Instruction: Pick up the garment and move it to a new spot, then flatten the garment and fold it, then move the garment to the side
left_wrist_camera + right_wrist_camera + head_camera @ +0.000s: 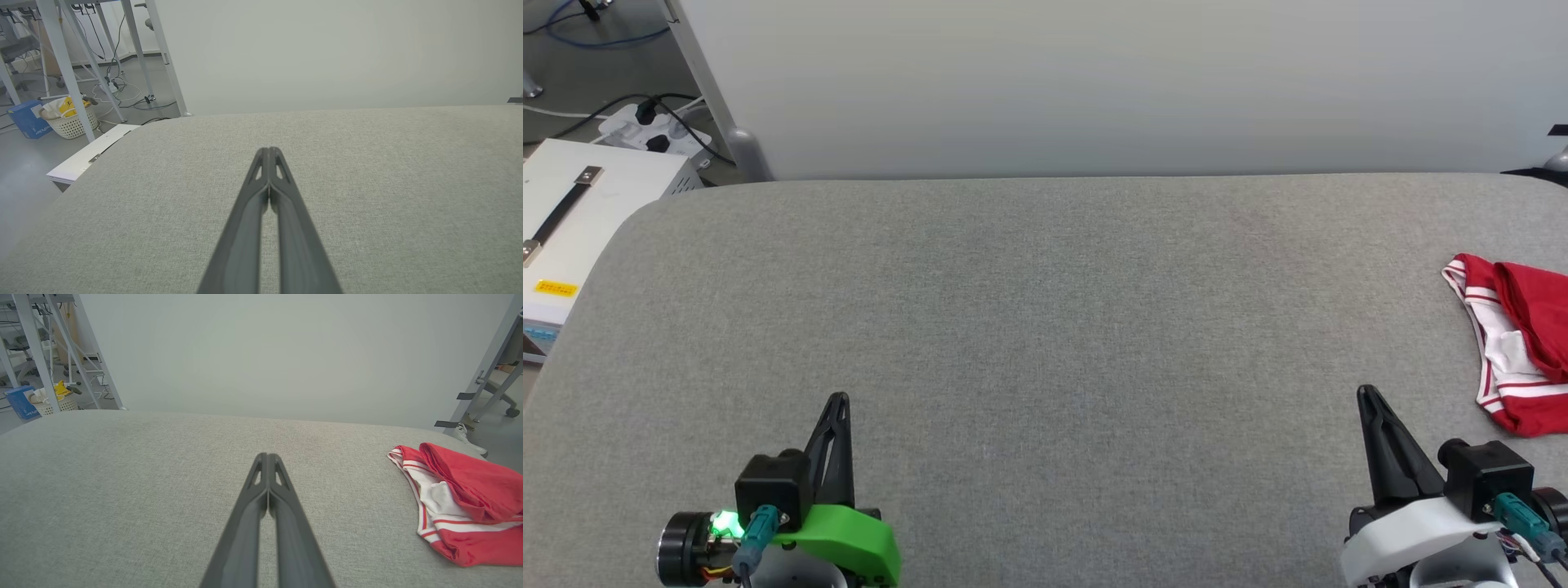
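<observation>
Lying crumpled at the right edge of the desk (1045, 327) is the garment (1515, 343); the left end effector (837, 400) and right end effector (1366, 392), both pinched narrow and empty, have open desk between them.

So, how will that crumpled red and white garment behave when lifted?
The garment lies crumpled in soft folds, so it is probably floppy and would drape from a pinch. It looks like thin cloth, likely light. The table cover looks woven, so pushing may bunch it rather than slide.

Open grey tabletop (1045, 327), garment (1515, 343) bunched far right
</observation>
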`<state>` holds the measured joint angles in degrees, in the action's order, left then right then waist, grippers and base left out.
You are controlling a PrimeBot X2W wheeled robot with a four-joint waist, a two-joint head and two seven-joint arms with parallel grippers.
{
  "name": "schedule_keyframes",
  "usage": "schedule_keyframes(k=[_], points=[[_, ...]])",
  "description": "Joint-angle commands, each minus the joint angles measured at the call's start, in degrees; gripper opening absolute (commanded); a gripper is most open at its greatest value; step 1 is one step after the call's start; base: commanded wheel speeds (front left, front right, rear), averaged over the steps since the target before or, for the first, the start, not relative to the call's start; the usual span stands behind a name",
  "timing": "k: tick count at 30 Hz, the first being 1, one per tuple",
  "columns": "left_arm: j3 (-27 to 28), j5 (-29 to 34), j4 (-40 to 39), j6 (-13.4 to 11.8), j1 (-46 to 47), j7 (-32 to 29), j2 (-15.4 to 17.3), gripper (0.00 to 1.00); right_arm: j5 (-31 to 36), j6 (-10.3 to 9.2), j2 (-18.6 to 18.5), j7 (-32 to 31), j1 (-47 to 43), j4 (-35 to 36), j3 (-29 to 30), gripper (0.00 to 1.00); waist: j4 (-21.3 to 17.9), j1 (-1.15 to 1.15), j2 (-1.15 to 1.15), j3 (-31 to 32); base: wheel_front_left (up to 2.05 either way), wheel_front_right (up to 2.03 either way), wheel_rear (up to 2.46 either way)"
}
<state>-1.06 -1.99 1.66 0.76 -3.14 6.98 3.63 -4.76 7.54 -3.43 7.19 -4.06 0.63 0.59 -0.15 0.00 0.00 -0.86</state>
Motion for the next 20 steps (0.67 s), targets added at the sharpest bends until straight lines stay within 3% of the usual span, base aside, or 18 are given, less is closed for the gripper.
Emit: schedule_keyframes(k=[1,20], points=[[0.31,0.36,-0.21,-0.22,1.29,-0.31,-0.29,0.00,0.56,-0.03,0.24,-0.49,1.27,-0.17,-0.07,0.00,0.00,0.00,0.00,0.02,0.00,0.00,0.00],[0.56,0.90,-0.69,-0.40,1.90,-2.50,-0.44,0.00,1.94,-0.04,0.34,-2.69,2.19,-0.32,-0.24,0.00,0.05,0.00,0.00,0.30,0.00,0.00,0.00]])
